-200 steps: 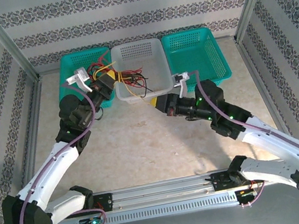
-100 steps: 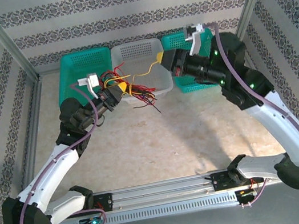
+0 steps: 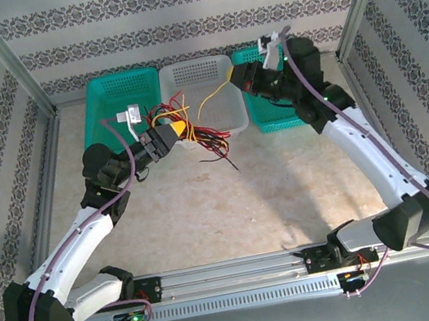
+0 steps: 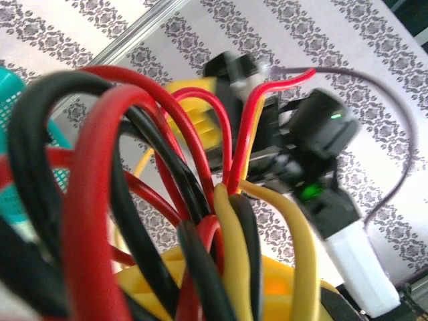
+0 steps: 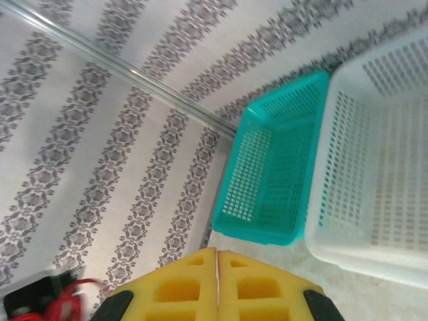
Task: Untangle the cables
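Red/blk/yellow cables (image 3: 196, 133) gripped in L jaws; R jaws clenched, prob. on yellow strand (image 3: 212, 97).

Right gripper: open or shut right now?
Shut. The right gripper shows its yellow pads pressed together, a thin seam between. Top view: the yellow cable runs up to it.

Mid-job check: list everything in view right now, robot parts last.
table: one, beige, below all
white basket: one, white, far centre
left teal basket: one, teal, far left
right teal basket: one, teal, far right
cables: one tangled bunch, red, black, yellow, by white basket's near-left corner
yellow cable: one, yellow, from bunch to right gripper
left gripper: one, yellow pads, shut on cables
right gripper: one, yellow pads, shut on yellow cable
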`<state>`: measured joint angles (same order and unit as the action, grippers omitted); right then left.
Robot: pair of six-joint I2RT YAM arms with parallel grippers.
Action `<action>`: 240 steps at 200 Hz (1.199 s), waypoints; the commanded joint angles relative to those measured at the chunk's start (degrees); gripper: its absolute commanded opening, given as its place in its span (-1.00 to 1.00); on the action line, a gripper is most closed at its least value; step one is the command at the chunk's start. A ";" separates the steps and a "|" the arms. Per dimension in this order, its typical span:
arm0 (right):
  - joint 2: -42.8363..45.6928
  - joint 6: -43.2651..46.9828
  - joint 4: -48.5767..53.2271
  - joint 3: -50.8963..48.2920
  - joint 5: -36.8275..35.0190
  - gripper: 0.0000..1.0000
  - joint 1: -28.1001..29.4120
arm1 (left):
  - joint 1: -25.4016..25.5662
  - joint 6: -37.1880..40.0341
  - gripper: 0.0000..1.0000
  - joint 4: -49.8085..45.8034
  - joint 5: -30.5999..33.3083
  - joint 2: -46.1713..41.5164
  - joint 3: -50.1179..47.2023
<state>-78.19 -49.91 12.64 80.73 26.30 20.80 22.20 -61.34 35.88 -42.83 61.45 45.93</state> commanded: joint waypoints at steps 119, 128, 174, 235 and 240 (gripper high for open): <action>15.45 -7.54 -14.28 -32.76 -6.27 -1.00 17.80 | 0.61 15.30 -1.00 9.18 24.67 1.41 6.50; 17.92 -6.57 -12.27 -33.32 -7.61 -1.00 18.72 | 0.61 18.30 -1.00 6.18 26.81 0.65 6.54; 30.25 -1.77 -2.14 -30.29 -12.29 -1.00 19.07 | -1.12 22.13 -1.00 0.90 31.08 -1.02 2.18; 33.03 4.90 11.57 -12.48 -8.50 -1.00 8.28 | -3.30 21.27 -1.00 -1.08 32.31 -5.18 -4.24; 32.81 4.99 11.96 -11.15 -8.07 -1.00 7.27 | -3.40 21.26 -1.00 -1.47 32.13 -5.49 -4.59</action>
<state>-46.74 -47.97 19.59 63.26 15.51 32.60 20.51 -42.15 35.07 -13.65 58.65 42.19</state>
